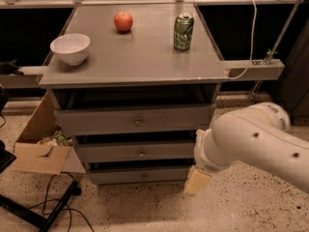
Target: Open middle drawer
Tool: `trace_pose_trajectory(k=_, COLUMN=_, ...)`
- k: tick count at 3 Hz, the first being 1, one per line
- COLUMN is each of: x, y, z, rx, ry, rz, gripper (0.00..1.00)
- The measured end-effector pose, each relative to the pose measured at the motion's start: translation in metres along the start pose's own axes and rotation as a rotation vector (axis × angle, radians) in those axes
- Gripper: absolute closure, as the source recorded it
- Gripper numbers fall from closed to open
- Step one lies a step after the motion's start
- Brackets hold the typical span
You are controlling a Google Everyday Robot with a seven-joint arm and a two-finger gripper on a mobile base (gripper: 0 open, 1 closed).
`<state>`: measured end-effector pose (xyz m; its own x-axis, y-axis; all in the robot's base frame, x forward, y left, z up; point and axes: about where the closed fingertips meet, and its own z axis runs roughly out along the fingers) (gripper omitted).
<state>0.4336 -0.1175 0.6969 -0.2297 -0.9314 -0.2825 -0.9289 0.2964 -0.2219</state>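
We saw the grey cabinet (135,66) fill the middle of the camera view, with 3 drawers stacked in its front. The white arm (256,139) came in from the right, low, beside the cabinet's right front corner. The middle drawer (111,152) sat 2nd from the top, under the taller top drawer (96,120) and above the lowest drawer (120,176); it looked shut. A cardboard box (36,149) lay on the floor to the left.

On top stood 1 white bowl (70,48), 1 green can (183,31) and 1 apple (123,21), well apart from each other.

The gripper (197,181) hung off the arm's end, near the right end of the lowest drawer, touching nothing we could make out. It was fully open.

The knob (141,153) at the drawer's centre was tiny. We judged it the only handhold: rigid, probably slick, easy to slip off. The drawer likely slides stiffly, so pull straight out.
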Motion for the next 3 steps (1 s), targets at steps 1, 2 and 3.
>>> trace_pose_trajectory(k=1, x=-0.003, y=-0.014, z=0.078, rx=0.000, ry=0.003, rz=-0.029, gripper=0.00)
trace_pose_trajectory(k=2, x=-0.007, y=-0.026, z=0.150, rx=-0.002, ry=0.025, rz=-0.061, gripper=0.00)
trace_pose_trajectory(k=3, x=-0.002, y=-0.051, z=0.200, rx=0.019, ry=0.057, rz=-0.131, gripper=0.00)
